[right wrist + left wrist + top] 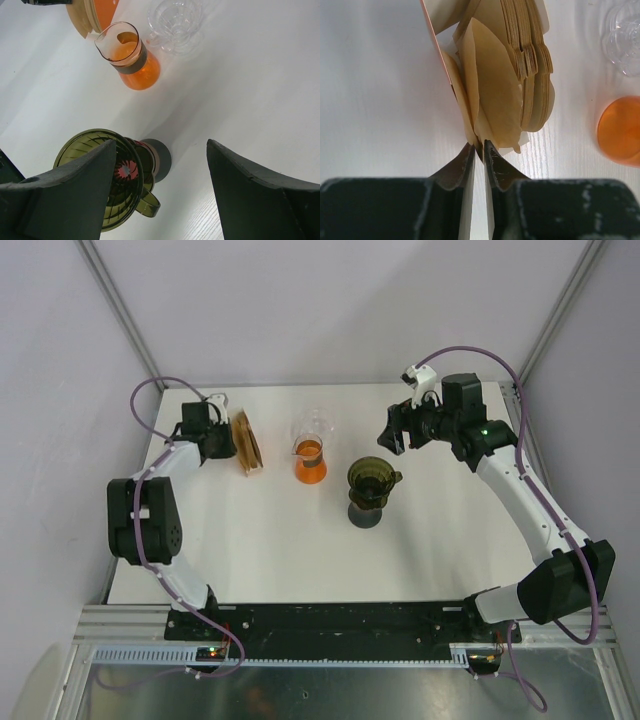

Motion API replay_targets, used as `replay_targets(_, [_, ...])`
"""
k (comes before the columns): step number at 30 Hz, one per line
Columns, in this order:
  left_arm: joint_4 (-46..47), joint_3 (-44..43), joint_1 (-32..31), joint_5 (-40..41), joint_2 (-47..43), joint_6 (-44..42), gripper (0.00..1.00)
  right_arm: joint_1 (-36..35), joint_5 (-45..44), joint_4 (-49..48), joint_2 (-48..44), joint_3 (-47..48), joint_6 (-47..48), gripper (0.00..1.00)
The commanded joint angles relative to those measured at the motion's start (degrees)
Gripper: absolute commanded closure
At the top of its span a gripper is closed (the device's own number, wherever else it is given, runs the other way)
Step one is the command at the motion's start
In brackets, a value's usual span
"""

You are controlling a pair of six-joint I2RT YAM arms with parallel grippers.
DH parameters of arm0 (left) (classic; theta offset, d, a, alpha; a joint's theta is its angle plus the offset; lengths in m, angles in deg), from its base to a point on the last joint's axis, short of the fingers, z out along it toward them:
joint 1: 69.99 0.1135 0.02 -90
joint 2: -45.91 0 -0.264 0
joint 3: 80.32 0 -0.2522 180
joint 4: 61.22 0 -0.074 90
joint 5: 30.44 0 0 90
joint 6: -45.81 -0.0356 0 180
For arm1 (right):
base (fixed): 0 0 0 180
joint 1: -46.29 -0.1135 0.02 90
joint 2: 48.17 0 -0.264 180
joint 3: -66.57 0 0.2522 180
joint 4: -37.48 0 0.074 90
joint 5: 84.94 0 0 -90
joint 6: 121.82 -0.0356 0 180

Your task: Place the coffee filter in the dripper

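A stack of tan paper coffee filters (pixel 535 60) stands on edge in an orange holder (pixel 248 443) at the back left. One coffee filter (pixel 492 90) is fanned out from the stack, and its lower edge sits between the fingertips of my left gripper (pixel 479 147), which is shut on it. The dark green dripper (pixel 370 480) stands on its round base mid-table, empty. My right gripper (pixel 162 150) hangs open above and to the right of the dripper (pixel 100 175), holding nothing.
A glass carafe of orange liquid (pixel 311 462) stands between the filter holder and the dripper. A clear glass piece (pixel 312 426) sits just behind the carafe. Frame posts rise at the table's back corners.
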Motion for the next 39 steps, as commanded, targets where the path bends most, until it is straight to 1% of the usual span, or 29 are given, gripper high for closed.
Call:
replay_targets(1, [1.6, -2.7, 0.1, -0.1, 0.5, 0.5, 0.83, -0.2, 1.3, -0.1, -0.5, 0.1, 0.8, 0.23])
replay_targets(2, [1.6, -2.7, 0.1, 0.0, 0.4, 0.5, 0.84, -0.2, 1.5, 0.0, -0.6, 0.1, 0.8, 0.23])
replay_targets(4, [1.6, -2.7, 0.1, 0.0, 0.4, 0.5, 0.89, -0.3, 1.6, 0.0, -0.6, 0.1, 0.9, 0.23])
replay_targets(5, [1.6, -2.7, 0.1, 0.0, 0.2, 0.6, 0.95, -0.3, 1.6, 0.0, -0.6, 0.1, 0.9, 0.23])
replay_targets(6, [1.6, -2.6, 0.1, -0.1, 0.0, 0.6, 0.97, -0.2, 1.6, 0.0, -0.5, 0.1, 0.9, 0.23])
replay_targets(9, [1.6, -2.0, 0.1, -0.3, -1.1, 0.7, 1.00, -0.5, 1.6, 0.2, -0.5, 0.1, 0.9, 0.23])
replay_targets(22, [1.3, 2.9, 0.2, -1.2, -7.3, -1.2, 1.00, -0.8, 1.6, 0.1, -0.4, 0.1, 1.0, 0.23])
replay_targets(33, [1.1, 4.2, 1.0, -1.7, -4.8, -2.4, 1.00, -1.1, 1.6, 0.4, -0.7, 0.1, 1.2, 0.22])
replay_targets(36, [1.1, 4.3, 0.9, -1.9, -5.0, -3.2, 0.96, -1.2, 1.6, 0.5, -0.7, 0.1, 1.3, 0.22])
replay_targets(39, [1.1, 4.5, 1.0, -1.5, -5.3, -4.4, 0.89, -1.2, 1.7, 0.5, -0.7, 0.1, 1.3, 0.22])
